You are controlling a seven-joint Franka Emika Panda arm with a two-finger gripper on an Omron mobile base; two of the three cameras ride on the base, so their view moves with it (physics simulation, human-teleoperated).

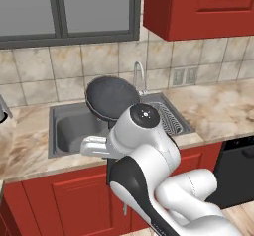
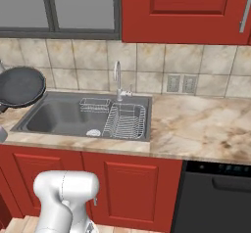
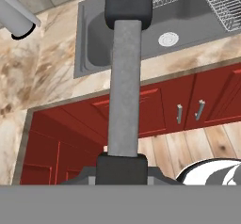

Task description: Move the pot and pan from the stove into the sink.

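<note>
Now claw clamped on pan handle; pan tilted on edge above sink.

wire dish rack beside a small wire caddy, red cabinets below, marble countertop

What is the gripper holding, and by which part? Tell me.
The gripper holds the pan by its long handle, with the pan raised over the sink.

Flat even rendered light, soft shadows, slightly blurry.
</note>
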